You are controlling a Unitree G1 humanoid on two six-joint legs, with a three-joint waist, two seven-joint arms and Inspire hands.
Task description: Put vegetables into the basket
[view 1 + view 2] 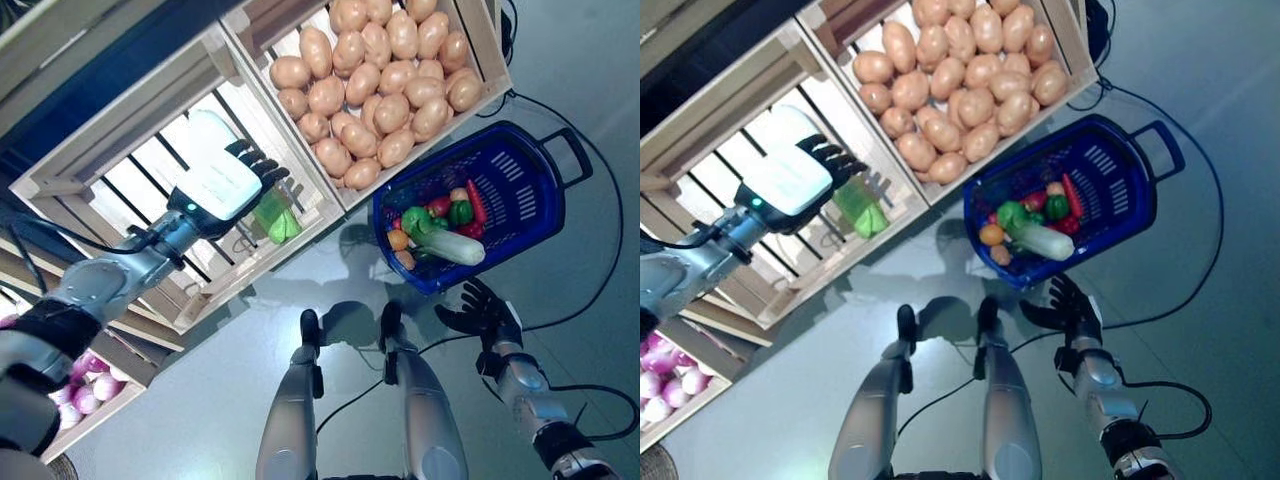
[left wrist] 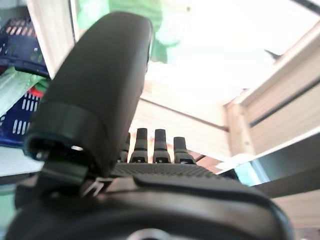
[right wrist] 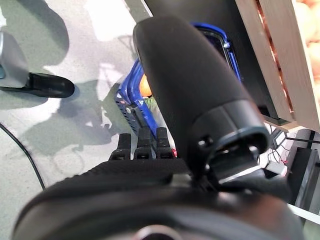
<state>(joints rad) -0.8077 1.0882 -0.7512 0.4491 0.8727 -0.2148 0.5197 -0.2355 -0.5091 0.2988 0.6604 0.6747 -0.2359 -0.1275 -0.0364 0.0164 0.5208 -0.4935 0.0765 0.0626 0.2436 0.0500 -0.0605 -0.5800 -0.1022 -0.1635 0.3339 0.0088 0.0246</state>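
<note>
1. Grey floor carries wooden crates and a blue basket, which already holds mixed vegetables
2. Inside the slatted crate, a green leafy vegetable lies at the corner nearest the basket
3. Left hand reaches into that crate, fingers straight and apart, tips just beside the green, nothing held
4. Green's long axis seems to run roughly across the fingers' line
5. Potatoes fill the neighbouring crate
6. Right hand hangs relaxed and empty near the basket, so the left is nearer
</note>
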